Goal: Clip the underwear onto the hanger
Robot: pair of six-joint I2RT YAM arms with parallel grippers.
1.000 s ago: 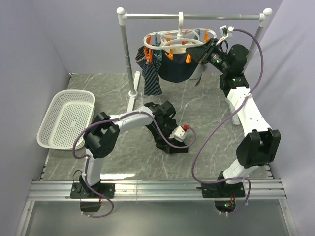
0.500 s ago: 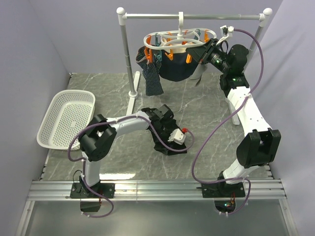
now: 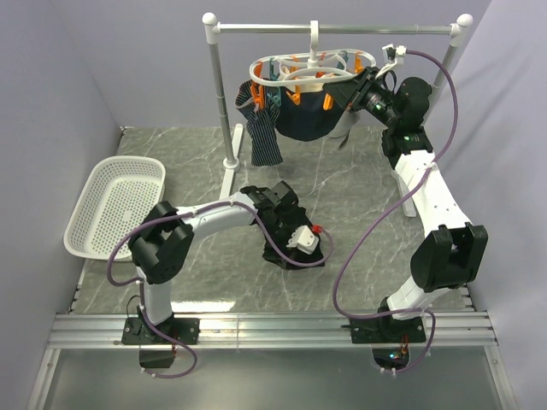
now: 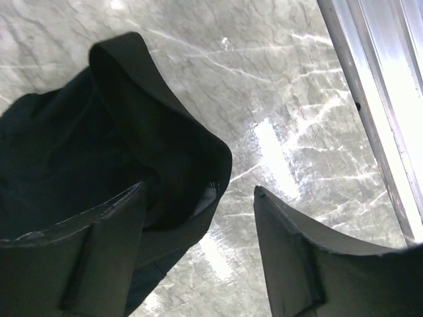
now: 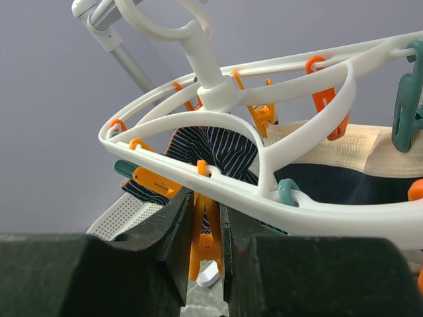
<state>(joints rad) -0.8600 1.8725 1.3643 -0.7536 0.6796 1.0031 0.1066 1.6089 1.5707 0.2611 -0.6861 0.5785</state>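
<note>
Change: the left arm has drawn in over the underwear, which lies heaped on the table.
Left gripper: spread wide, with a fold of cloth between its jaws.
Right gripper: unmoved, pinching an orange peg on the hanger.
Meaning: pickup looks imminent; the underwear is not clipped yet.

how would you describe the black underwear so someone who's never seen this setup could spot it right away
Start at the grey marble table, in front of the silver rail stand. Near the table's middle, the underwear is the crumpled plain black heap beneath the open left gripper. Unlike the striped garment and navy garment hanging from the hanger, it lies on the tabletop.
</note>
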